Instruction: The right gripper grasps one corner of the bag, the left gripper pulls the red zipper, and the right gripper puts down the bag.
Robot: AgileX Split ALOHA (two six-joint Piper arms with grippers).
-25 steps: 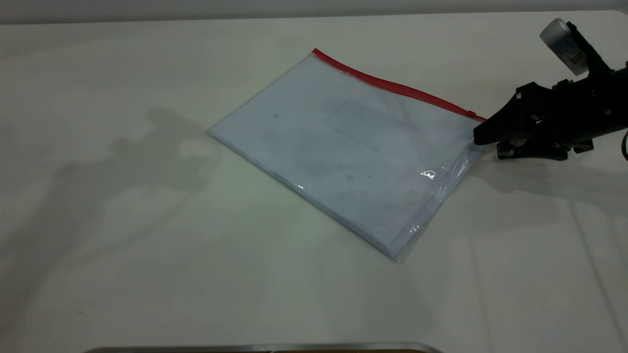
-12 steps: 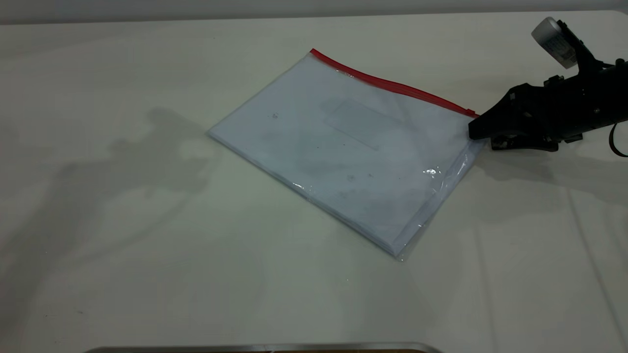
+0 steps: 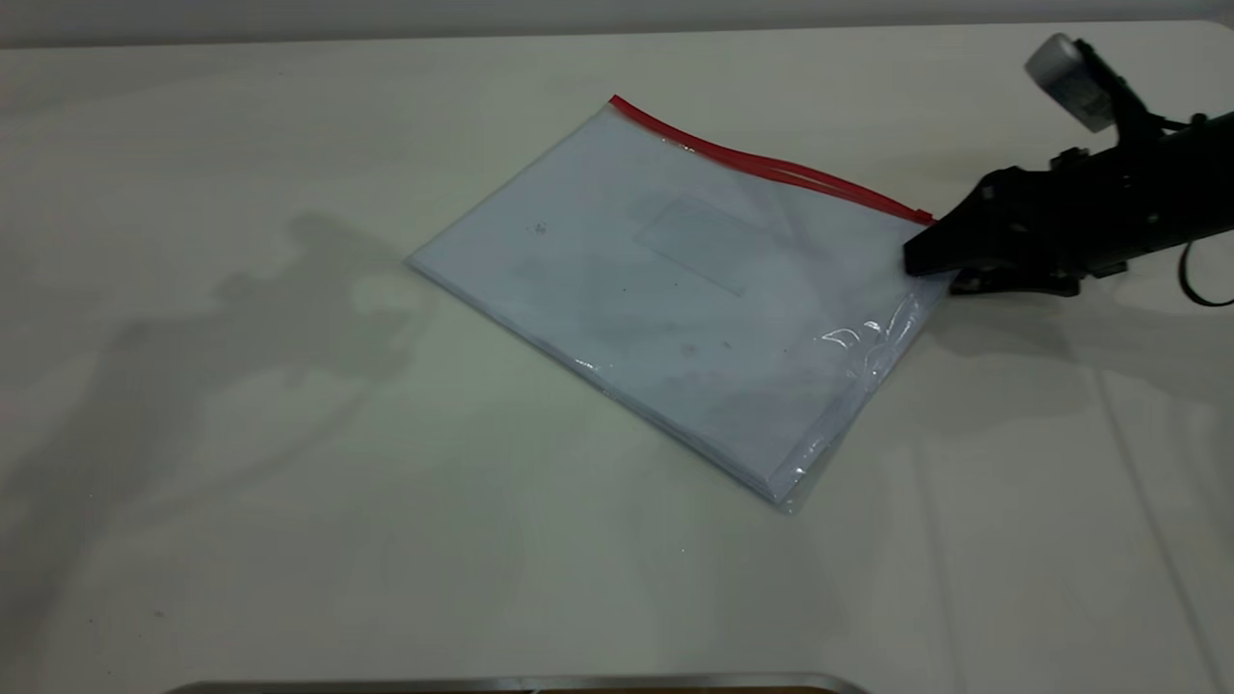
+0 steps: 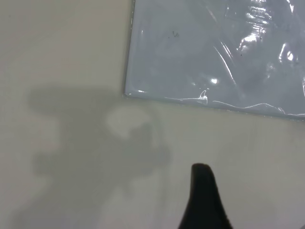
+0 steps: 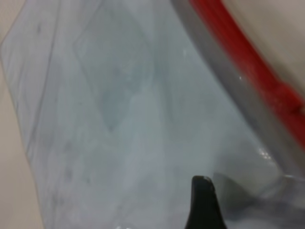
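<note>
Right gripper [image 3: 916, 262] has advanced onto the bag [image 3: 675, 289] corner [image 3: 921, 231]; plastic now wrinkles; jaw closure indeterminate. Grasp beginning.

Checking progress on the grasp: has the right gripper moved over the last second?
Yes. The right gripper has slid left and slightly up the picture, its tip now over the bag's corner by the red zipper.
</note>
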